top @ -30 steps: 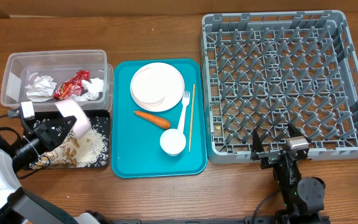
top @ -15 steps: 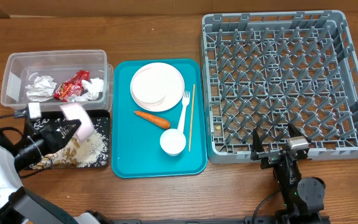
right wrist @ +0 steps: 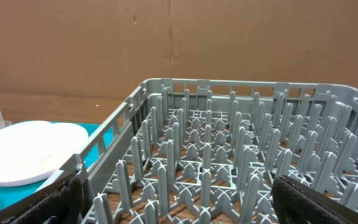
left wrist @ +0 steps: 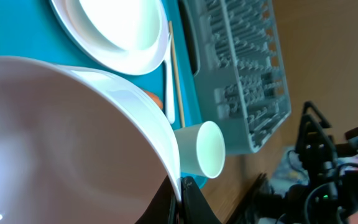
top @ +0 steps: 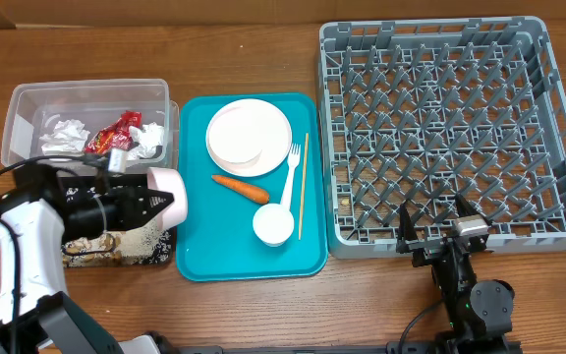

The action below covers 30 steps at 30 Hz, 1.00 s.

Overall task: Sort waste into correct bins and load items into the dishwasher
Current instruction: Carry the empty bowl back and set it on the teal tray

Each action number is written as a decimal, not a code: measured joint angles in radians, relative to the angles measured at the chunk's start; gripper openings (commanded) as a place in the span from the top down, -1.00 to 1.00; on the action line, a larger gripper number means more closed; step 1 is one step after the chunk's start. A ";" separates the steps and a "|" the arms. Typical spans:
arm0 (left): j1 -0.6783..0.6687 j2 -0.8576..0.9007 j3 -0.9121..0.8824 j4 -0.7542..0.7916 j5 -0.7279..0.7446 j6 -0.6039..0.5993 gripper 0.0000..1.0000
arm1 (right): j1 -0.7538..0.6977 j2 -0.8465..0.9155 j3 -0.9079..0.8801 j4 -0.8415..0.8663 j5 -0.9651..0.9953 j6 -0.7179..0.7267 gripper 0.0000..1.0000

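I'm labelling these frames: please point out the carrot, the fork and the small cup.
carrot (top: 240, 187), overhead view, middle of its body.
fork (top: 289, 177), overhead view, on its handle.
small cup (top: 273, 224), overhead view, centre of its open mouth.

Overhead you get bright, even light, with only soft, short shadows where the rack (top: 328, 147) meets the table (top: 263, 39). Your left wrist view is poorer (the bowl (left wrist: 61, 137) fills it as a blurred pinkish mass, and the plate (left wrist: 129, 53) burns out to white). The right wrist view is sharp on the rack, soft at its lower corners.
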 measured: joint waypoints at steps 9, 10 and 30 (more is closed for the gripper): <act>-0.215 0.001 -0.001 0.162 -0.216 -0.241 0.92 | 0.000 0.000 0.000 -0.001 0.000 0.000 -1.00; -0.244 0.001 -0.001 0.180 -0.236 -0.266 0.92 | 0.000 0.000 0.000 0.000 0.000 0.000 -1.00; -0.691 0.002 -0.001 0.301 -0.708 -0.674 0.90 | 0.000 0.000 0.000 0.000 0.000 0.000 -1.00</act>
